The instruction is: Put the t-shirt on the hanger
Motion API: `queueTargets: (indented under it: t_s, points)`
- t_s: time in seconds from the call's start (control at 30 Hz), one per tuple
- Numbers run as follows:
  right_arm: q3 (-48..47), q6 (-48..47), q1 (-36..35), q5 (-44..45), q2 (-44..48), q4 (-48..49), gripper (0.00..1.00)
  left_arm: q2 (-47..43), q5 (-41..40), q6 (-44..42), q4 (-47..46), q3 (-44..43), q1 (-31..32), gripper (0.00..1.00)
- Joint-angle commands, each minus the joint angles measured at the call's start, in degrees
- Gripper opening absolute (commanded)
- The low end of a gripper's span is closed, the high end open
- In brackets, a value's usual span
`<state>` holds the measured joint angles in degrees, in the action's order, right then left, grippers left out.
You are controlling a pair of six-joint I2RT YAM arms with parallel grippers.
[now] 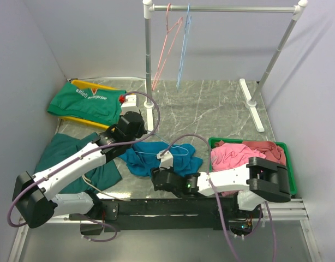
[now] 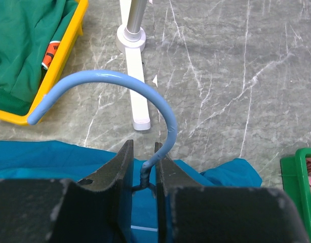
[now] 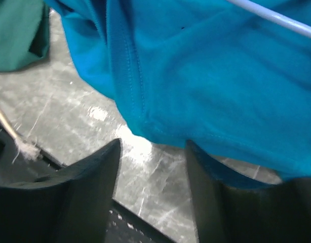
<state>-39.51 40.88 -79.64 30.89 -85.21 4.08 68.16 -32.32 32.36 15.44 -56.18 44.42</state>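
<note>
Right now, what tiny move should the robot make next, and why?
Probably the right gripper should nudge forward and close on the hem of the t-shirt. It is open, with the hem just ahead, while the left gripper is shut on the hanger just below its hook, so only the t-shirt is unheld.

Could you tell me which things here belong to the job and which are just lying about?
Job in hand: t-shirt; blue hanger; left gripper, jaws shut on the hanger's neck; right gripper, jaws open by the shirt's hem.
Lying about: green lettered cloth; pink garment in the green bin; pink hanger and second blue hanger on the rail.
</note>
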Motion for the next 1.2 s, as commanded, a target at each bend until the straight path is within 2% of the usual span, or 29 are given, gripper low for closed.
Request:
queueTargets:
  t_s: [0.0, 0.1, 0.17, 0.2, 0.23, 0.3, 0.33, 0.43, 0.7, 0.9, 1.17]
  points:
    - [-5.5, 2.2, -0.4, 5.0, -3.6, 0.7, 0.66, -2.2, 1.4, 0.2, -0.9, -2.3, -0.2, 0.01]
    - [-6.4, 2.4, -0.3, 5.4, -5.5, 0.6, 0.69, -2.6, 2.0, 0.3, -0.9, -2.2, -0.3, 0.01]
    - [-5.8, 1.8, -0.2, 5.3, -5.8, 1.6, 0.66, -2.9, 2.4, 0.2, -0.7, -2.1, -0.3, 0.01]
    - [-5.7, 1.9, 0.3, 5.4, -5.8, 1.9, 0.62, -3.2, 2.8, 0.2, -0.7, -2.2, -0.2, 0.01]
    - [-5.5, 2.3, 0.6, 5.4, -5.7, 1.6, 0.43, -3.3, 2.9, 0.2, -0.6, -2.1, -0.3, 0.01]
    - [-4.8, 3.3, 1.4, 5.9, -4.4, 0.5, 0.24, -3.8, 3.2, 0.1, -0.2, -2.1, -0.3, 0.01]
    - [-4.4, 3.6, 1.5, 6.2, -3.7, 0.1, 0.11, -3.9, 3.3, 0.0, 0.0, -2.3, -0.3, 0.01]
    - [-2.9, 4.1, 1.4, 7.8, 0.3, -1.4, 0.00, -4.5, 3.0, -0.4, 0.6, -2.4, -0.3, 0.01]
    - [2.1, 4.6, 3.3, 8.8, 15.5, -4.7, 0.00, -6.7, 2.0, -1.5, 1.9, -3.8, -0.4, 0.01]
    - [8.9, 3.1, 12.0, -2.8, 26.7, -1.2, 0.00, -11.0, 1.4, -3.4, 0.9, -3.0, -0.4, 0.01]
    - [8.0, 0.1, 19.7, -12.3, 34.1, -3.7, 0.00, -14.6, -1.3, -4.8, -1.1, 0.7, -0.4, 0.01]
